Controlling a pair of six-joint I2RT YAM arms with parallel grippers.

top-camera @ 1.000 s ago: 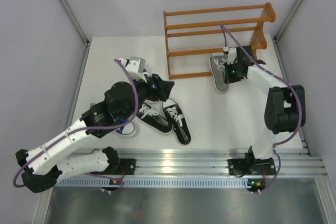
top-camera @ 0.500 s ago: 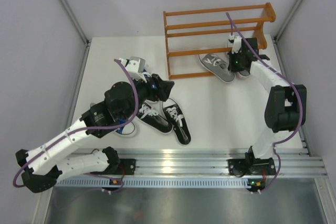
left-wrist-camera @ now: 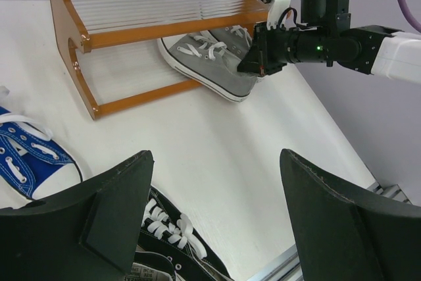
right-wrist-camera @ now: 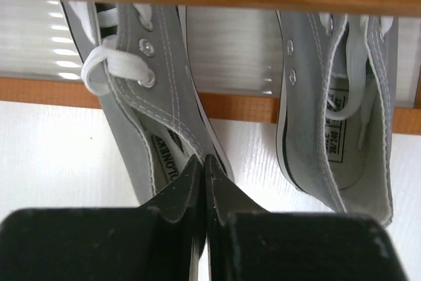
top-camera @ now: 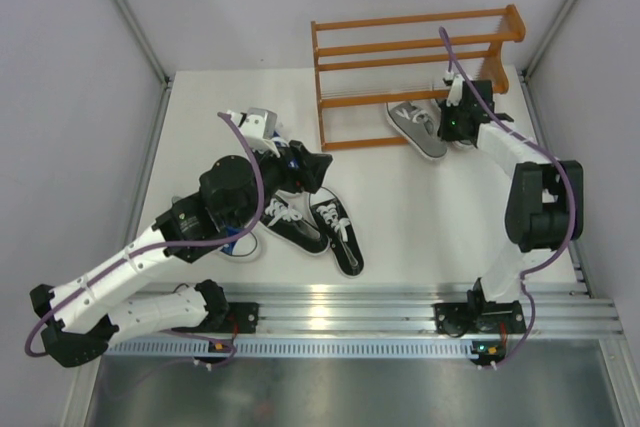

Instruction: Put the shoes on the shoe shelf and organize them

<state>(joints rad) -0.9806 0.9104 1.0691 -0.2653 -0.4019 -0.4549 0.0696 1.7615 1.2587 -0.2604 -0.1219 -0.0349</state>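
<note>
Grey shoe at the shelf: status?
Right fingers shut on heel of grey shoe. Left fingers open over black shoes. Shoe toe-in on shelf bottom tier; second grey shoe beside it.

— Arms first. Colours?
— Left arm (top-camera: 130,265), lower left of the overhead view: white links, bulky black joint housings, a purple cable (top-camera: 262,182) looping alongside. Right arm (top-camera: 540,207), at the right: same build, with a matching cable.
— Any lights?
— One green dot on the right arm's black wrist module (left-wrist-camera: 309,47); a white bracket (left-wrist-camera: 276,1) sits at its upper left.
— Fingers?
— Left gripper (left-wrist-camera: 216,162): broad matte-black wedges. Right gripper (right-wrist-camera: 202,159): black too, smooth.
</note>
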